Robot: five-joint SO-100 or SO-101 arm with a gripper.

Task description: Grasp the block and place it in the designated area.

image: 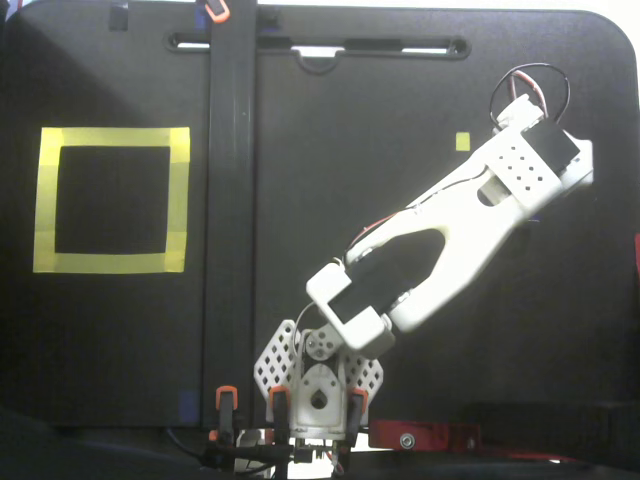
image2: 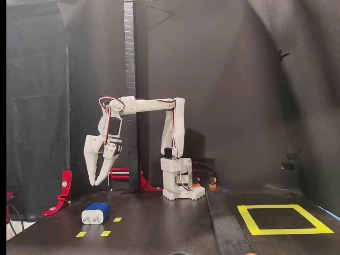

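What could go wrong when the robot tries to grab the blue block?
The fingers hang nearly closed well above the block, so coming down a little off could nudge it away instead of gripping it. The block lies flat with rounded edges, so it might slip out. The yellow square is on the far side of the table, a long carry where a weak grip could drop it.

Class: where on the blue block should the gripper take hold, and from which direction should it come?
Grip the block across its long blue sides, near the middle, coming straight down from above. It lies flat on the table with its pale pronged end facing the camera, so the sides are free. The nearly closed gripper already hangs above it, fingertips pointing down.
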